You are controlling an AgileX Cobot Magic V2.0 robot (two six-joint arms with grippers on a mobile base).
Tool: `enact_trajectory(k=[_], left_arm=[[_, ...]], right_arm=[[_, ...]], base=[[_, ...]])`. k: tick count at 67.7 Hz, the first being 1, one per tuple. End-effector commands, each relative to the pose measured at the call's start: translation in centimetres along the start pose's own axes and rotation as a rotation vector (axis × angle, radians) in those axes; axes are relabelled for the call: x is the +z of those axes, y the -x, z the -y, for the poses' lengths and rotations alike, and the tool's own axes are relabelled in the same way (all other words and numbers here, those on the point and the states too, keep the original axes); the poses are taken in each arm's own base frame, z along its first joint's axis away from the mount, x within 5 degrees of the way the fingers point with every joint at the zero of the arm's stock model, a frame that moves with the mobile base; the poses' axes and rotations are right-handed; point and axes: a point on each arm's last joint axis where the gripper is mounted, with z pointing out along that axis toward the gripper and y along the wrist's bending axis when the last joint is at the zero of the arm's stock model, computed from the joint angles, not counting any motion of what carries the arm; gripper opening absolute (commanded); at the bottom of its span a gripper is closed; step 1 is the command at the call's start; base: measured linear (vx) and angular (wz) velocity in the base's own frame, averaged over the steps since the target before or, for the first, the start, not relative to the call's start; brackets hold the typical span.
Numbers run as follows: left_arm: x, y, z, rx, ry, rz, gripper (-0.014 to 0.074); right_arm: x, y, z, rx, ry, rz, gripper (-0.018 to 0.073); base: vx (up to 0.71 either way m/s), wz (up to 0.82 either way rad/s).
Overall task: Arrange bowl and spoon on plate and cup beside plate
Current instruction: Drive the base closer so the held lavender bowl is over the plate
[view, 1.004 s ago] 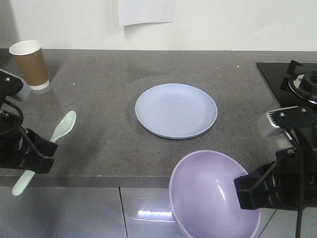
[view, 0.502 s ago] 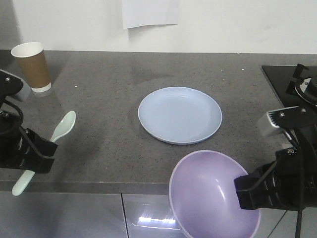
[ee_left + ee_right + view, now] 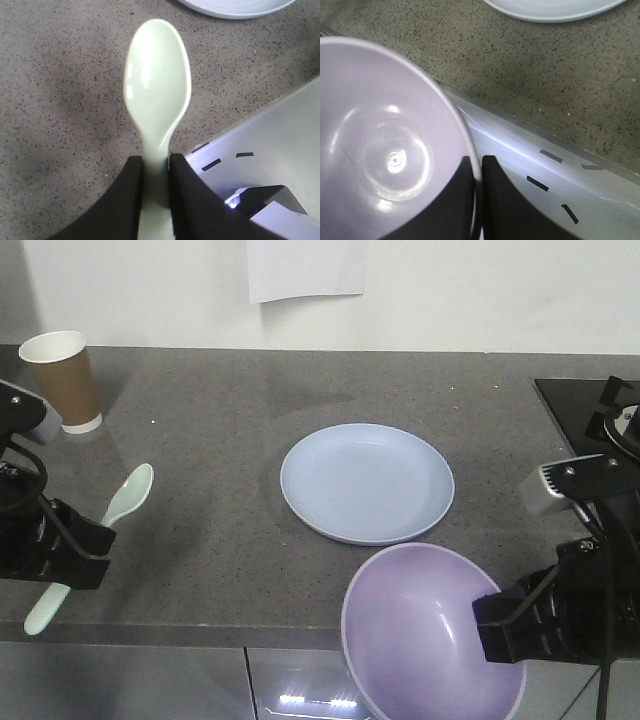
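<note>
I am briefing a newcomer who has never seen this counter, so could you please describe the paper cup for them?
Start at the grey counter and follow it to the far left corner, near the white wall. The cup stands upright there, beyond the spoon. It is the only brown thing, tapered with a white rim and base band, unlike the pale blue plate.

The front-facing camera sits high behind both arms, looking down across the speckled dark grey stone counter to the white wall, at middle range. The left wrist camera looks closely along the left gripper at the pale mint-green plastic spoon. The right wrist camera, equally close, looks along the right gripper over the round lavender-purple plastic bowl. All three share the counter's front edge and the round pale blue plate.
</note>
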Motion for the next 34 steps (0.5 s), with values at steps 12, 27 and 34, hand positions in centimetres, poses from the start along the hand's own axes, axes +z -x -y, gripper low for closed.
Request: enact_trajectory(k=[12,27,34], left_arm=[[-1.11,1.03,0.27,-0.002,0.004,0.096,0.0077],[-1.11,1.03,0.27,-0.002,0.004,0.096,0.0077],[-1.11,1.03,0.27,-0.002,0.004,0.096,0.0077]], right_arm=[[-0.91,0.99,-0.4,0.002,0.014,0.085,-0.0001],[-0.91,0.99,-0.4,0.002,0.014,0.085,-0.0001],[-0.91,0.99,-0.4,0.002,0.014,0.085,-0.0001]], base=[[0.06,0.0],[0.07,0.02],[0.07,0.04]])
